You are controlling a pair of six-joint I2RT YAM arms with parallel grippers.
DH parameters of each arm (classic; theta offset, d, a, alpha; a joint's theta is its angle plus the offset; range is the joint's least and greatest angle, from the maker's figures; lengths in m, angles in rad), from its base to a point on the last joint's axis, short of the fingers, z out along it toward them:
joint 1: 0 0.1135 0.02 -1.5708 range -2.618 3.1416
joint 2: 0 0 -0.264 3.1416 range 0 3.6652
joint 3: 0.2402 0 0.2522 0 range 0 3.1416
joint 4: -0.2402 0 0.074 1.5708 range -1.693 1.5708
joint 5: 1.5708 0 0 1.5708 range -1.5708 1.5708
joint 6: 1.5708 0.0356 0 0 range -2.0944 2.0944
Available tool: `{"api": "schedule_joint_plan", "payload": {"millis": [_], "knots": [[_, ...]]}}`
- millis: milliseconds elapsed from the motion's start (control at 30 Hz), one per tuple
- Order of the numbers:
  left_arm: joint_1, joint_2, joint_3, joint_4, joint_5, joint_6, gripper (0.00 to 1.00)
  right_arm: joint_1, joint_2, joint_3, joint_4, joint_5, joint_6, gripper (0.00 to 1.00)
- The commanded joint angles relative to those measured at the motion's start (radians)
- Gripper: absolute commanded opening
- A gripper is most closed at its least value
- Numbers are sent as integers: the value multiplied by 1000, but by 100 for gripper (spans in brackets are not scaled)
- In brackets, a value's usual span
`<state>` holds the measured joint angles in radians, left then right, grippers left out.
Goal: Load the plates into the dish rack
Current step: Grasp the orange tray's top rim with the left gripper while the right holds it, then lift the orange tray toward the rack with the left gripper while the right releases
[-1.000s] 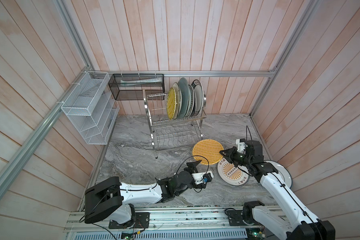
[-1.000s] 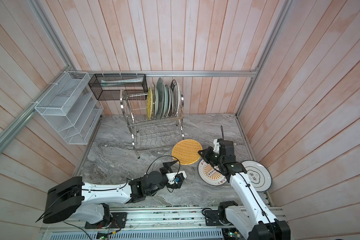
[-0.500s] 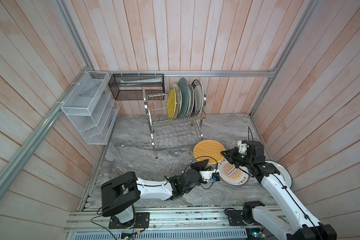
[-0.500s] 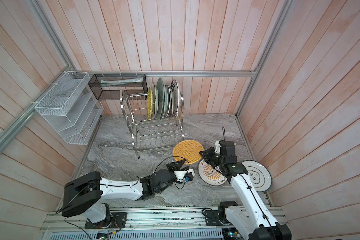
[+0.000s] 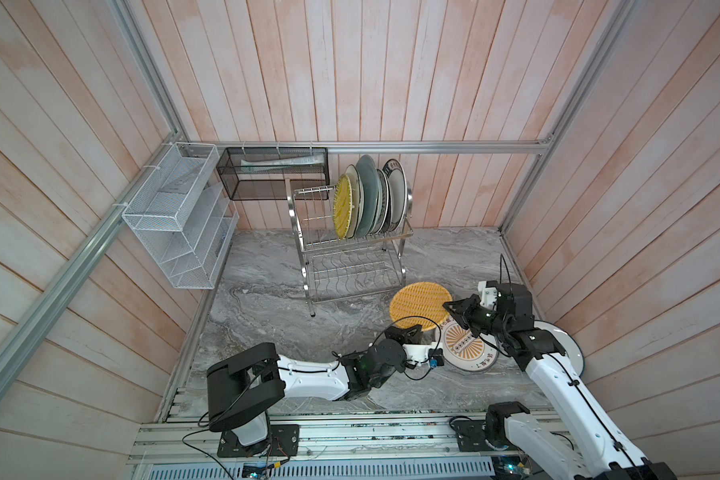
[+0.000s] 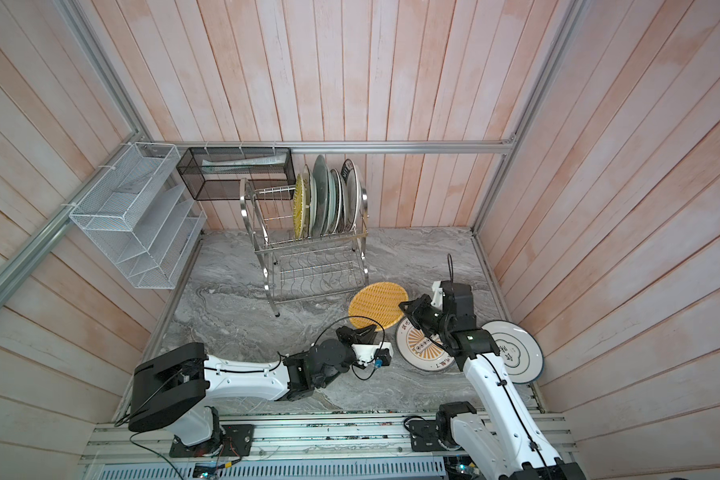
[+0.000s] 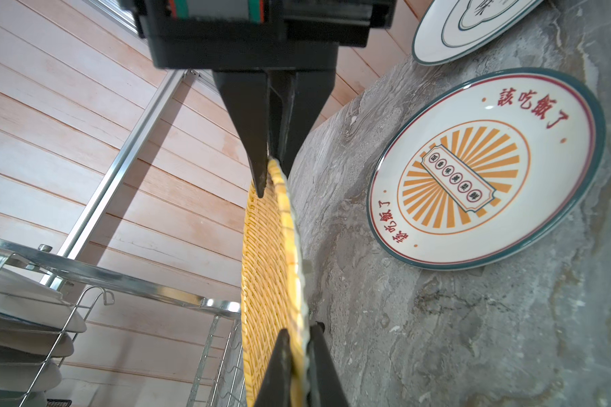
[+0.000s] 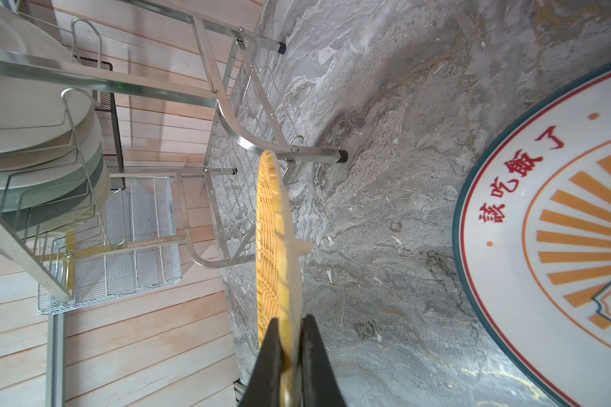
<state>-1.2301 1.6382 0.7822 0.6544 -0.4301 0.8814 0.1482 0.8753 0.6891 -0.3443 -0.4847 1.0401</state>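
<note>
Plates (image 5: 367, 199) in dish rack (image 5: 306, 270) (upper tier)

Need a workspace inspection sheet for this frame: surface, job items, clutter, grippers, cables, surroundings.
Surface: grey marble tabletop, nothing spilled.
Job's things: dish rack with several plates upright in its upper tier, lower tier empty; woven plate, sunburst plate and blue-ringed plate outside the rack.
Clutter: nothing seen.
Grippers: left gripper and right gripper both shut on opposite rims of the woven plate.
Cables: black cable loop at the left wrist arches over the woven plate's near edge.
Surroundings: white mesh organizer and black mesh basket on wood-plank walls.
</note>
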Motion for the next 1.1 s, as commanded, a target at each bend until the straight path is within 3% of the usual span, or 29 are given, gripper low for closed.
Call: {"api": "schedule_joint_plan", "payload": {"millis": [0, 167, 300, 433, 567, 733, 1067], "knots": [[11, -81, -14, 18, -25, -67, 0, -3, -38, 5, 54, -31, 29, 3], [11, -170, -40, -29, 19, -107, 0, -4, -40, -2, 87, -35, 12, 53], [11, -223, -58, -64, 37, -143, 0, -4, -18, 31, 102, -18, -15, 80], [9, -320, -89, -124, 112, -250, 0, -6, 11, 101, 91, 22, -87, 98], [9, -479, -99, -206, 223, -417, 0, -6, 5, 153, 47, 117, -184, 98], [9, -650, -66, -236, 292, -554, 0, -6, -87, 73, 123, 166, -221, 98], [9, -668, 182, -179, 158, -609, 0, -4, -149, -28, 179, 115, -229, 98]]}}
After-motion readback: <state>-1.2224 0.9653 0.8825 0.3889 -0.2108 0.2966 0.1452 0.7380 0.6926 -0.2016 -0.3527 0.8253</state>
